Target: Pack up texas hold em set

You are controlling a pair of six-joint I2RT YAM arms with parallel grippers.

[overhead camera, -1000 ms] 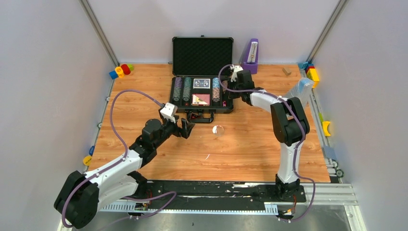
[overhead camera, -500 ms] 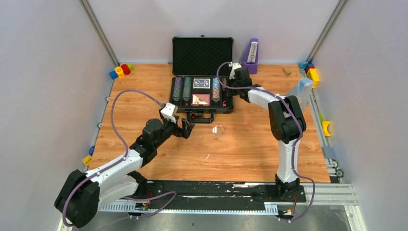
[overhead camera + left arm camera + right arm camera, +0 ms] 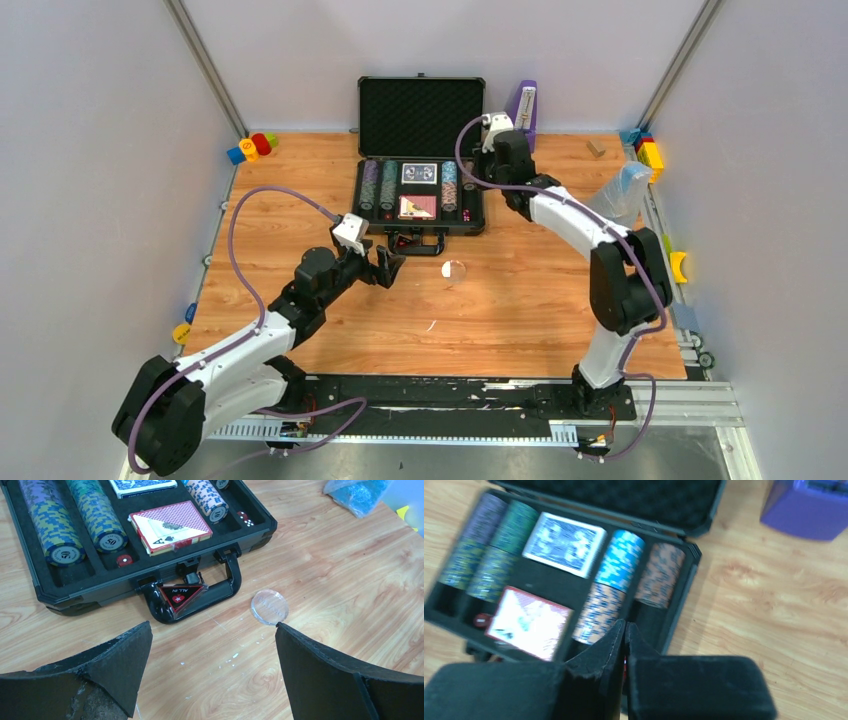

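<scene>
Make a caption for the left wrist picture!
Open left gripper faces the black case, its handle and a clear disc.

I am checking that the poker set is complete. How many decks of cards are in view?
2. The blue deck lies in the middle of the open case, at its far side; the red deck lies nearer, toward the handle. None shows elsewhere.

White links and bulky black joints make up the left arm [image 3: 235, 350] and right arm [image 3: 560, 215], both bolted to one black base plate [image 3: 450, 397]; purple cables [image 3: 234, 240] loop beside each; black wedge-shaped fingers [image 3: 115, 665] look worn.
</scene>
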